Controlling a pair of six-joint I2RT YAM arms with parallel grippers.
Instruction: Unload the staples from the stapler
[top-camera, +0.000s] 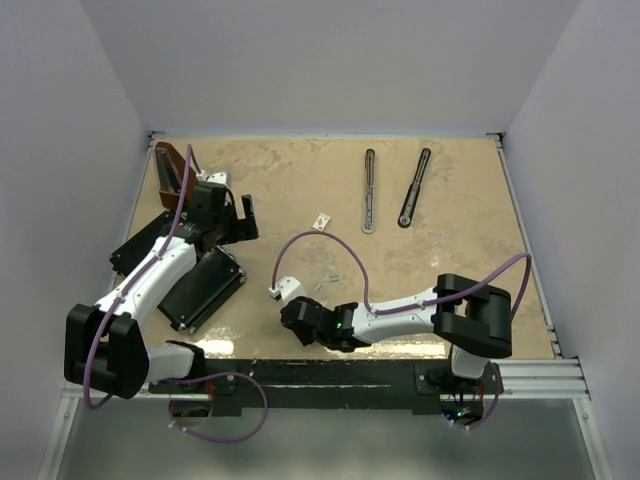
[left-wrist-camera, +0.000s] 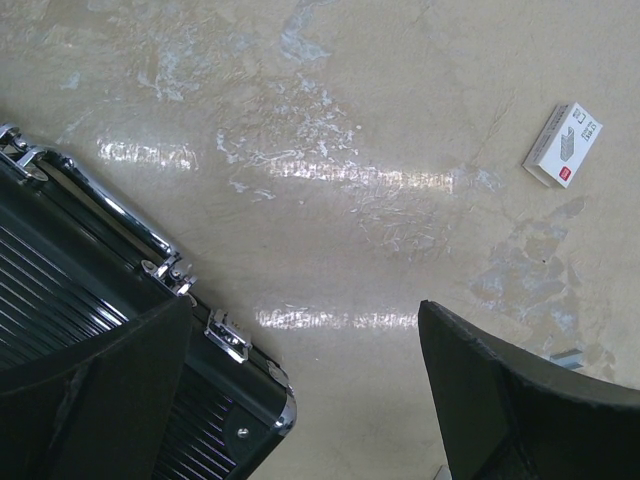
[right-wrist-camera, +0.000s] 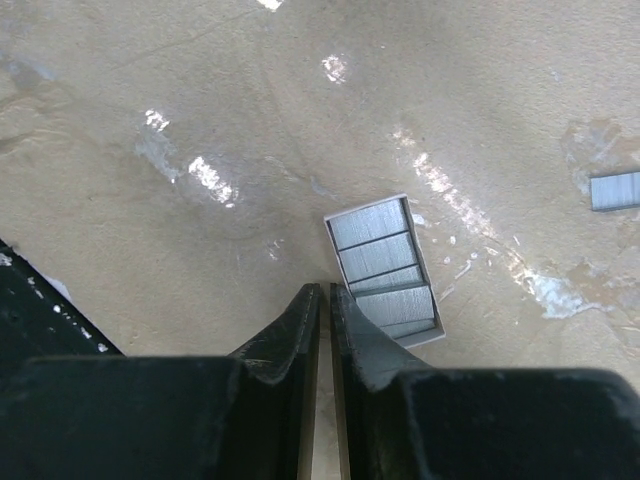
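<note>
The stapler lies in two slim bars at the far side of the table: a dark-grey metal bar (top-camera: 369, 190) and a black bar (top-camera: 415, 187) with a rounded end. Both grippers are far from them. My right gripper (right-wrist-camera: 325, 292) is shut and empty, pointing down at the table. Just right of its tips lies a small grey tray of staple strips (right-wrist-camera: 385, 268), and one loose staple strip (right-wrist-camera: 614, 190) lies further right. My left gripper (left-wrist-camera: 303, 320) is open and empty, above bare table beside a black case (left-wrist-camera: 120, 300).
A small white box (left-wrist-camera: 563, 145) lies mid-table, also in the top view (top-camera: 321, 221). Black flat cases (top-camera: 200, 287) lie at the left under my left arm. A brown wedge (top-camera: 170, 165) stands at the far left corner. My right gripper (top-camera: 298, 320) is near the front rail.
</note>
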